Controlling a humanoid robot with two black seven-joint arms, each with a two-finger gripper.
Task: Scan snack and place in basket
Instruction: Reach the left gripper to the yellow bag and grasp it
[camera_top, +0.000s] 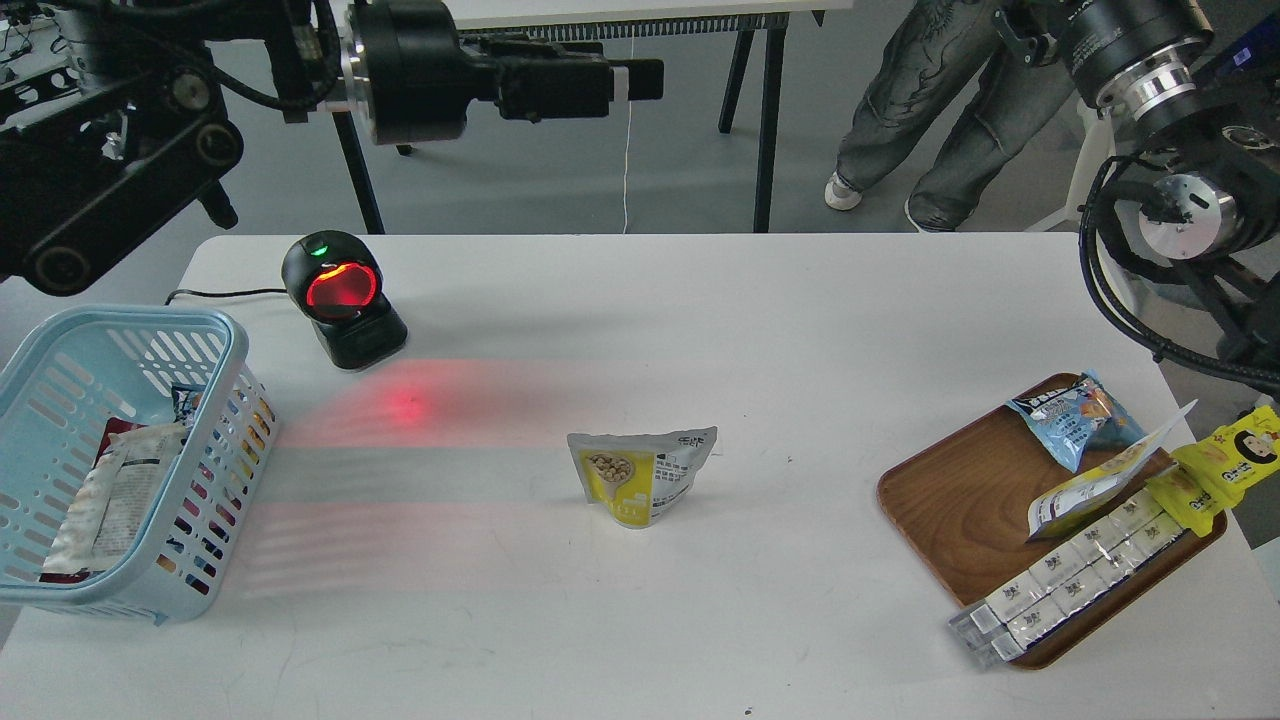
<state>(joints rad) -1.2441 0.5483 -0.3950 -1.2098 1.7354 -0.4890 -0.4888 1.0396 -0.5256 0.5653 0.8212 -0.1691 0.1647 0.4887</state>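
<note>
The snack (640, 475), a yellow-and-white pouch with beige balls pictured on it, stands upright on the white table near the middle. The light blue basket (228, 440) stands at the table's left edge with several packets inside. My left gripper (630, 80) reaches in from the upper left, high above the table's far edge, well away from the snack; its fingers cannot be told apart. My right arm (1150, 70) rises at the upper right, and its gripper is out of view.
A black barcode scanner (343, 295) with a glowing red window stands at the back left and casts red light on the table. A brown wooden tray (950, 500) at the right holds a blue snack bag (1075, 415), a yellow packet (1215, 465) and other packs. A person's legs (930, 100) stand behind the table.
</note>
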